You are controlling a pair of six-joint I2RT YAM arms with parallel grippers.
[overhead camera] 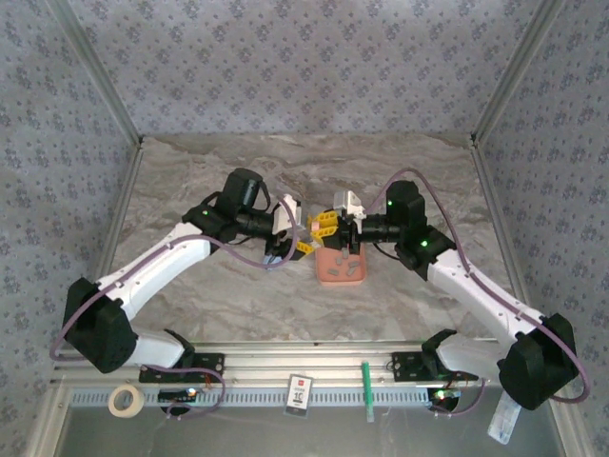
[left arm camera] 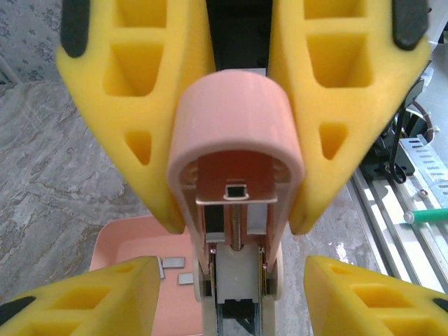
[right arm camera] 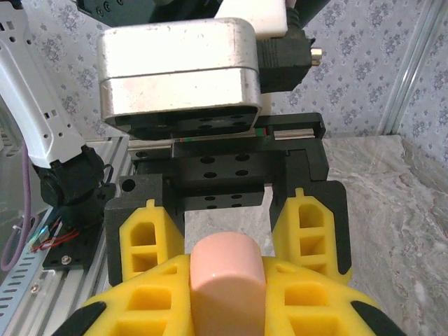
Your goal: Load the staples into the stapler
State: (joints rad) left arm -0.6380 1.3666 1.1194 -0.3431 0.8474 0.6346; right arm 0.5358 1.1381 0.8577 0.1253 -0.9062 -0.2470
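Note:
The stapler [left arm camera: 234, 112] hangs open over the table, its shell salmon-pink in these views. My right gripper [right arm camera: 227, 280] is shut on the rounded pink top cover [right arm camera: 227, 269]. Its yellow fingers [left arm camera: 140, 105] flank that cover in the left wrist view. Below the cover, the spring rod and white pusher [left arm camera: 238, 269] sit in the whitish rail. My left gripper [left arm camera: 234, 287] is open, its fingers [left arm camera: 91, 294] standing either side of the rail with gaps. Small grey staples [left arm camera: 173, 262] lie in the salmon-pink tray [left arm camera: 133, 238] underneath. Both grippers meet above the tray [overhead camera: 340, 268].
A tape roll [overhead camera: 124, 400], a white card [overhead camera: 300, 393] and a green pen [overhead camera: 365, 386] lie on the metal rail at the near edge. Patterned walls close in the marble table on three sides.

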